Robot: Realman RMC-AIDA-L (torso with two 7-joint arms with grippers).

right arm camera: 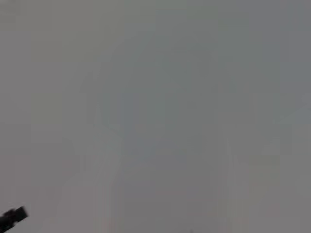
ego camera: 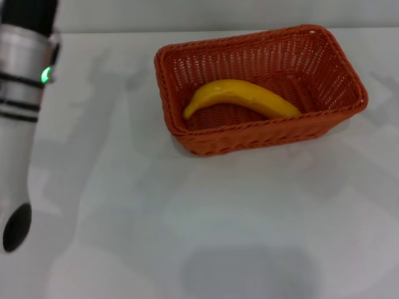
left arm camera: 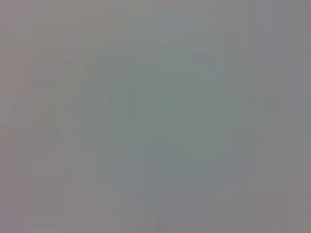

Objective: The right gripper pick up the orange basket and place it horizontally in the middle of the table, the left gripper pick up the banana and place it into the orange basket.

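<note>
The orange basket (ego camera: 262, 134) lies lengthwise across the white table (ego camera: 206, 224), a little right of the middle and toward the far side. Inside it rests the yellow banana (ego camera: 240, 96), curved, its stem end toward the basket's left wall. My left arm (ego camera: 22, 93), silver with a green ring light, stands at the far left edge of the head view, well clear of the basket; only the black base of the left gripper (ego camera: 31, 15) shows at the top corner. A small black piece of my right gripper (right arm camera: 12, 217) shows at the edge of the right wrist view against a plain grey background.
White tabletop spreads in front of the basket and to its left. A faint grey shadow lies on the near part of the table (ego camera: 246, 271). The left wrist view shows only a plain grey surface.
</note>
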